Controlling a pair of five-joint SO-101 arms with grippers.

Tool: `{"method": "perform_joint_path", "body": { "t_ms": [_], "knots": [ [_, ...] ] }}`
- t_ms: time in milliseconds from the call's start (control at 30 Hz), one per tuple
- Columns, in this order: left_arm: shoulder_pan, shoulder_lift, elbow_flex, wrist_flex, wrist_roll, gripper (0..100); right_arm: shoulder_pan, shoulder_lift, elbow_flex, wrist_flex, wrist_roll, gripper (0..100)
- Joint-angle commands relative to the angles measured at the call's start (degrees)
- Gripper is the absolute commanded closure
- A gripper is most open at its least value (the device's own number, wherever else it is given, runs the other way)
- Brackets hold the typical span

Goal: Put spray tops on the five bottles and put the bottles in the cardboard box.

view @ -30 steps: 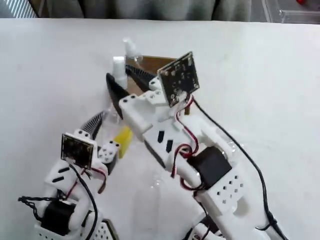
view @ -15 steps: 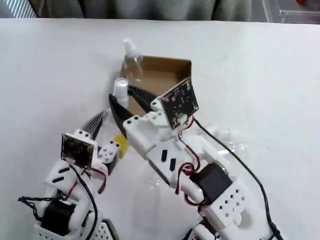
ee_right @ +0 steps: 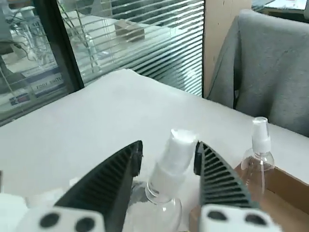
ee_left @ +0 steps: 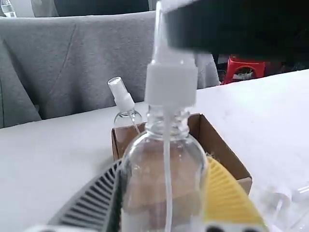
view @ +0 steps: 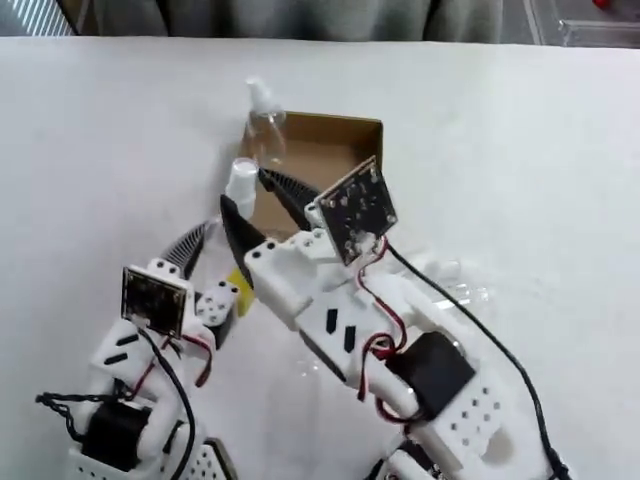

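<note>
We have the left gripper (ee_left: 160, 209) clamped on a clear bottle (ee_left: 161, 154) just beside the cardboard box (view: 340, 135) — its wrist view catches the dip tube (ee_left: 166, 186) inside. The right gripper (ee_right: 168, 146) stands apart around the spray top (ee_right: 175, 152) — from high, a second bottle (view: 266, 128) stands in the box's far corner.

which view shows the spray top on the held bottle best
The right wrist view: the spray top shows whole, sitting on the bottle between the black fingers. In the left wrist view a dark shape hides its head, leaving the collar. The high view shows it small, from above.
</note>
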Motion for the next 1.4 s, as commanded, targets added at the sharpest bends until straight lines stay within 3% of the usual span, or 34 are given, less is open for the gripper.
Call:
{"method": "perform_joint_path", "body": {
  "t_ms": [0,100,200,267,567,900,1367],
  "knots": [
    [0.48,-0.57,-1.05,-1.49,-0.62,96,-0.31,-0.48,-10.55,4.0,0.0,85.8],
    [0.48,-0.57,-1.05,-1.49,-0.62,96,-0.22,-0.4,-15.38,7.69,0.18,88.6],
    [0.48,-0.57,-1.05,-1.49,-0.62,96,-0.04,0.84,-17.32,9.19,2.29,99.3],
    [0.48,-0.57,-1.05,-1.49,-0.62,96,1.54,1.89,-17.32,9.27,2.81,95.6],
    [0.48,-0.57,-1.05,-1.41,-0.62,96,8.48,10.24,-17.32,4.79,2.73,98.3],
    [0.48,-0.57,-1.05,-1.41,-0.62,96,8.04,15.6,-16.97,3.65,2.73,98.3],
    [0.48,-0.57,-0.88,-1.58,-0.62,96,1.36,13.85,-17.23,5.93,2.73,98.3]
  ]
}}
